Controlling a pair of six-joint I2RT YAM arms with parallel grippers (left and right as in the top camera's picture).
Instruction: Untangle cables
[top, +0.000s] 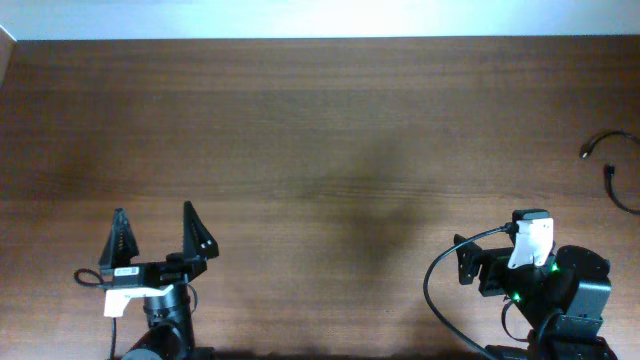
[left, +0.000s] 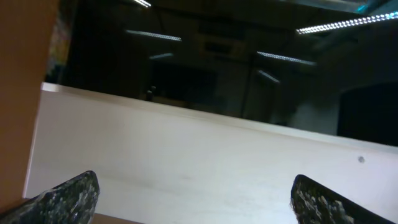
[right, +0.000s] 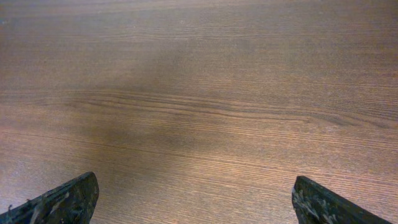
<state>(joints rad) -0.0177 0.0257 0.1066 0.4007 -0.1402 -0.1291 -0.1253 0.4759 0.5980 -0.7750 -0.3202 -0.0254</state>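
Thin black cables lie at the table's far right edge in the overhead view: one cord with a plug end (top: 591, 148) curves off the frame, and a second cord (top: 610, 178) lies just below it. Most of their length is out of view. My left gripper (top: 156, 236) is open and empty near the front left edge; in the left wrist view (left: 196, 200) its fingers are wide apart and point at a pale wall. My right gripper (top: 478, 266) sits at the front right, well short of the cables; in the right wrist view (right: 196, 202) it is open over bare wood.
The brown wooden table (top: 320, 150) fills the overhead view. A pale wall (left: 205, 162) runs along its far edge. A thick black arm wire (top: 432, 290) loops beside the right arm.
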